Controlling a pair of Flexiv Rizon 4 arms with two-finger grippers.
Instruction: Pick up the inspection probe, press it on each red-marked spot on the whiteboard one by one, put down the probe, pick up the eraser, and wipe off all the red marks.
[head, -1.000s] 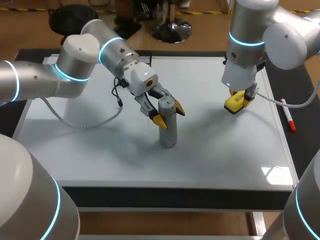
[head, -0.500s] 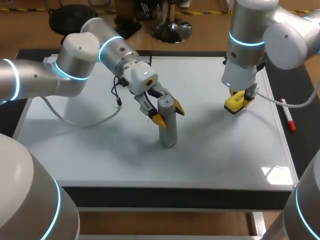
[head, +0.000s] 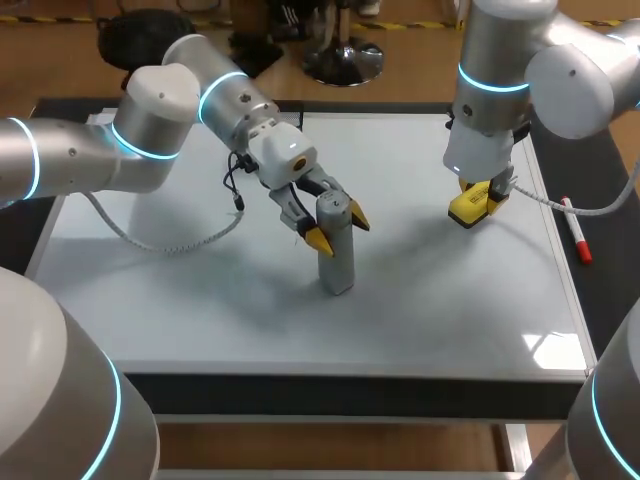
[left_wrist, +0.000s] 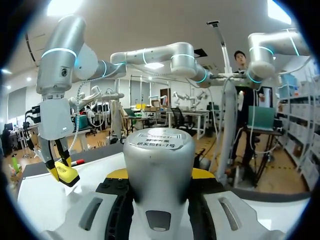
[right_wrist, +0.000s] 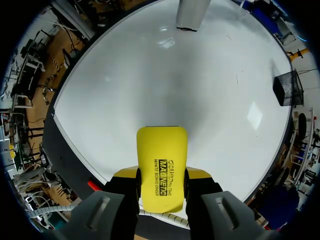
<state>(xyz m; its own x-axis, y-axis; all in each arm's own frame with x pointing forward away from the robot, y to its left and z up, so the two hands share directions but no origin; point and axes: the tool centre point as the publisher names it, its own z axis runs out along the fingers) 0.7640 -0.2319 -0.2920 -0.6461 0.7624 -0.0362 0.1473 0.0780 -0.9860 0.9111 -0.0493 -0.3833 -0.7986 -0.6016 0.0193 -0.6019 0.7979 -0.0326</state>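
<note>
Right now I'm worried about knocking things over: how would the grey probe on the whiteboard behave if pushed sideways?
The probe is tall and narrow, standing upright on the whiteboard, so it would probably tip rather than slide. Its smooth metallic body looks rigid and perhaps heavy for its size. The left gripper, shut on its upper part, likely steadies it.

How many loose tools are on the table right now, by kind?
inspection probe: 1
eraser: 1
marker pen: 1
Total: 3
</note>
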